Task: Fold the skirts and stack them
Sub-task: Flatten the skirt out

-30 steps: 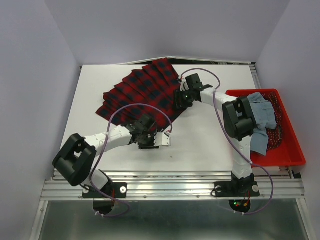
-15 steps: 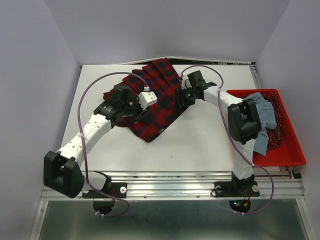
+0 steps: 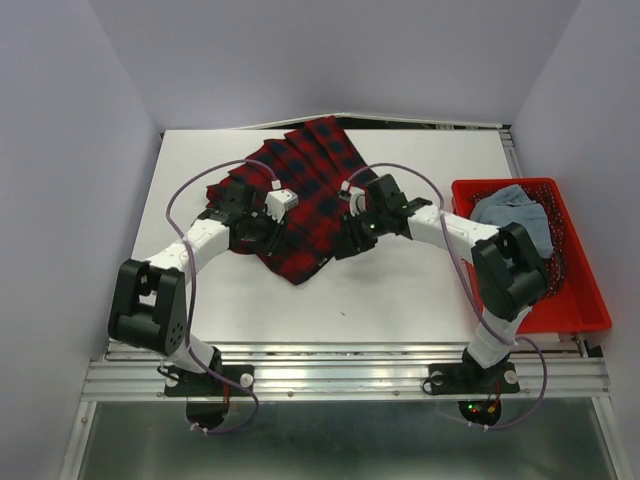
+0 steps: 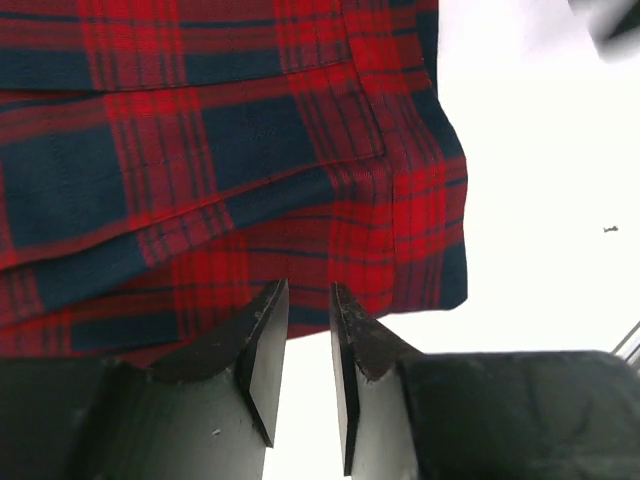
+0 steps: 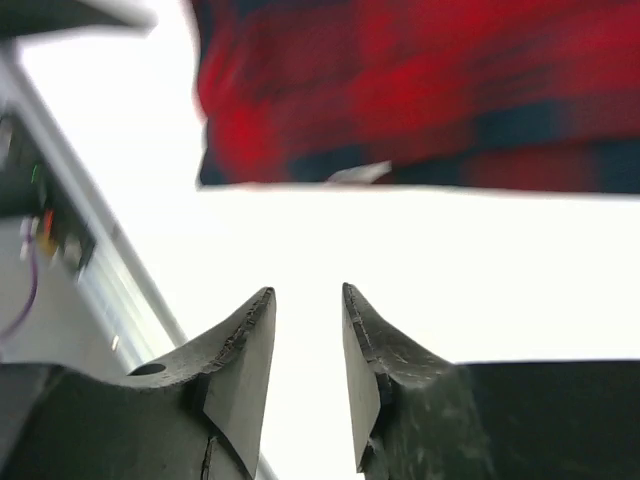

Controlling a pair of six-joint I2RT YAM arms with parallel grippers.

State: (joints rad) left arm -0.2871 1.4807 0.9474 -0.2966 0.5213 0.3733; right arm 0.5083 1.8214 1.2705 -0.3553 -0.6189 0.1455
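The red-and-navy plaid skirt [image 3: 305, 190] lies bunched and partly folded at the table's middle, one corner pointing toward the near edge. In the left wrist view the plaid skirt [image 4: 220, 150] fills the upper frame. My left gripper [image 3: 272, 236] hovers over the skirt's near-left edge, open by a narrow gap with nothing in it [image 4: 308, 300]. At the skirt's near-right edge my right gripper [image 3: 344, 246] is open and empty [image 5: 306, 300] over bare table, the plaid [image 5: 420, 90] just ahead of it. The light blue-grey skirt [image 3: 515, 215] lies crumpled in the red basket [image 3: 560, 322].
The red basket stands at the table's right edge beside my right arm's elbow [image 3: 515, 268]. White table [image 3: 400, 290] shows in front of the skirt. Walls close in the back and both sides; a metal rail [image 3: 340, 370] runs along the near edge.
My left arm turned and moved a little farther from the near edge over the skirt, and the skirt kept about the same shape. My right gripper slid nearer along the skirt's right edge and narrowed its jaws.
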